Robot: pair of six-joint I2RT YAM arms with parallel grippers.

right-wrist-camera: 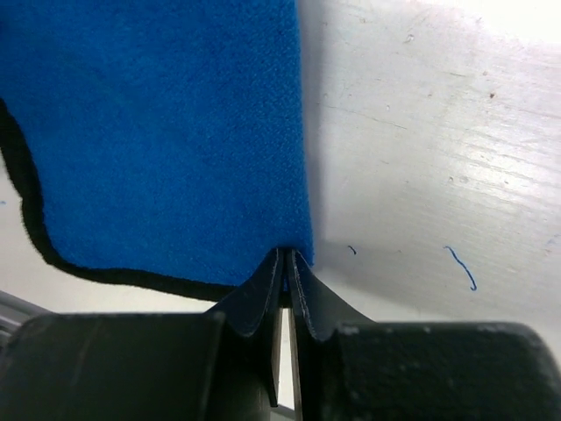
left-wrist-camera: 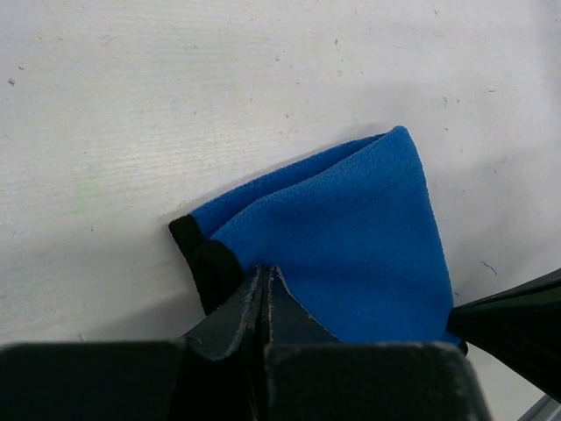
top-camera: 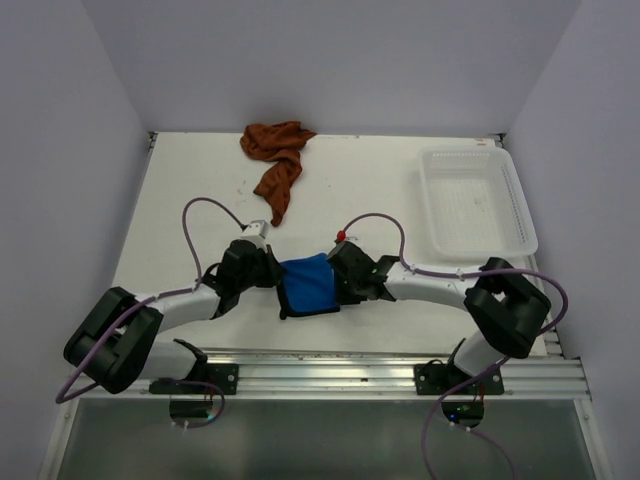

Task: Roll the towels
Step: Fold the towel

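Between the two wrists, at the near middle of the table (top-camera: 190, 200), lies the blue towel (top-camera: 307, 284), and everything else lies out from it. The left gripper (left-wrist-camera: 265, 279) has its jaws pressed together on the towel's left side, pinching the cloth where a black-trimmed corner folds under. The right gripper (right-wrist-camera: 287, 261) is likewise closed on the opposite side, its fingertips nipping the blue cloth right at its straight right-hand edge, with only a sliver of gap between them. In the right wrist view the towel's black-bound hem curves round the lower left corner; its right edge runs straight up from the jaws, with bare white tabletop beside it. In the left wrist view the cloth rises to a folded peak, open table beyond it.

Far behind the blue towel, at the table's back edge, the rust-brown towel (top-camera: 278, 160) lies crumpled, a twisted tail trailing toward the blue one but well apart from it. Right of the blue towel and further back, the white mesh basket (top-camera: 516, 205) sits along the table's right edge.
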